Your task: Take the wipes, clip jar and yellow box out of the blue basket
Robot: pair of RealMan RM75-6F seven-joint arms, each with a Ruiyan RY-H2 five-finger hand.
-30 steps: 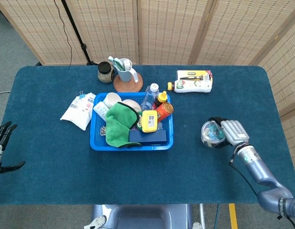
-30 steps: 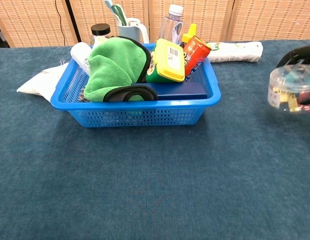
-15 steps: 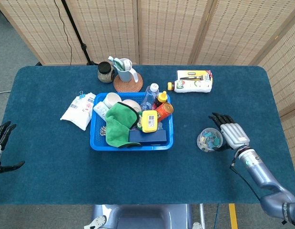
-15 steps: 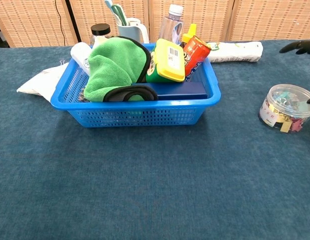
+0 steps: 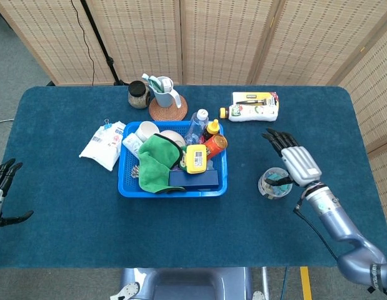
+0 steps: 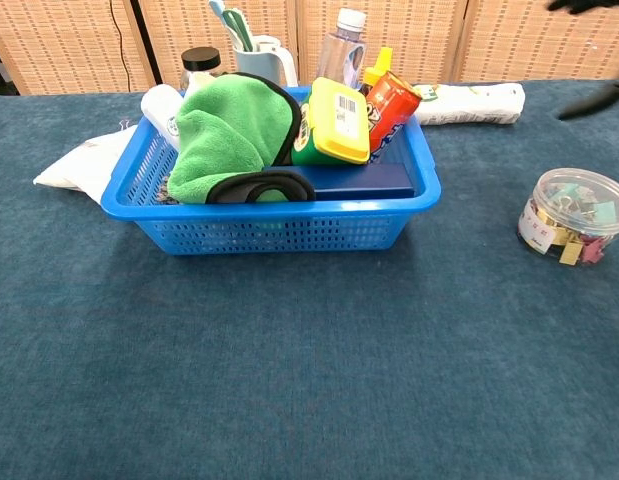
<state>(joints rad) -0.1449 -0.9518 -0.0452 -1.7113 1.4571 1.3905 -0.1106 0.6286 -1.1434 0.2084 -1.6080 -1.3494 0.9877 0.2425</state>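
Note:
The blue basket (image 5: 173,192) (image 6: 269,210) sits left of the table's centre. The yellow box (image 5: 196,158) (image 6: 339,120) leans inside it against a green cloth (image 5: 157,161). The clear clip jar (image 5: 272,184) (image 6: 572,215) stands upright on the table, right of the basket. My right hand (image 5: 293,159) hovers just above and beyond the jar with its fingers spread, holding nothing; only dark fingertips (image 6: 589,100) show in the chest view. A white soft pack (image 5: 103,144) (image 6: 74,160) lies on the table beside the basket's left wall. My left hand (image 5: 0,187) is open at the far left edge.
The basket also holds an orange can (image 5: 216,144), a plastic bottle (image 5: 197,125), a blue box (image 5: 194,179) and white cups. Behind it stand a pitcher (image 5: 164,94) on a coaster and a dark jar (image 5: 138,95). A white bottle (image 5: 254,106) lies at the back right.
My right hand set the clip jar down on the table, let go of it and rose away with its fingers spread. The left hand has not moved.

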